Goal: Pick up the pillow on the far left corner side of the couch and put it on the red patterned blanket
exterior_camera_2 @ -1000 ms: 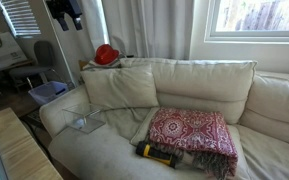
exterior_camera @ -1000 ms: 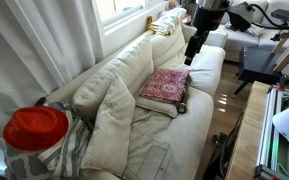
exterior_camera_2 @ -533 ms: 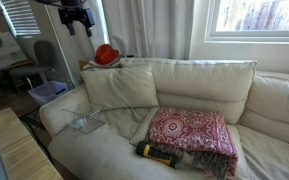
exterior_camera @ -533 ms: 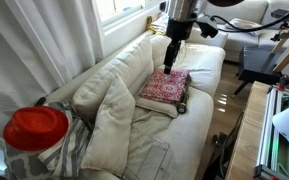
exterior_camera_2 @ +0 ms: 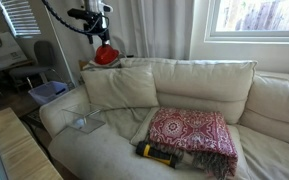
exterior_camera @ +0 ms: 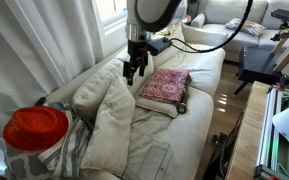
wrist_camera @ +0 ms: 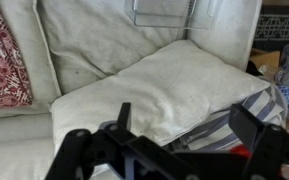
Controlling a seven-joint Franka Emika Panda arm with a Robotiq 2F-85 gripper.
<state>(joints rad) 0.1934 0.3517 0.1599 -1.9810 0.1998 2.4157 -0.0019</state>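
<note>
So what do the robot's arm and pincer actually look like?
The arm is built of rounded, pale grey-white segments, with a dark cable looping off it in an exterior view. The pincer is black and blocky with two short fingers; the wrist view shows those fingers as matte black. No markings are readable.

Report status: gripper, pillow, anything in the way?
Status: gripper open, empty, above the pillow. Pillow untouched, leaning on couch back. Watch: yellow-black object at front edge of red patterned blanket.
</note>
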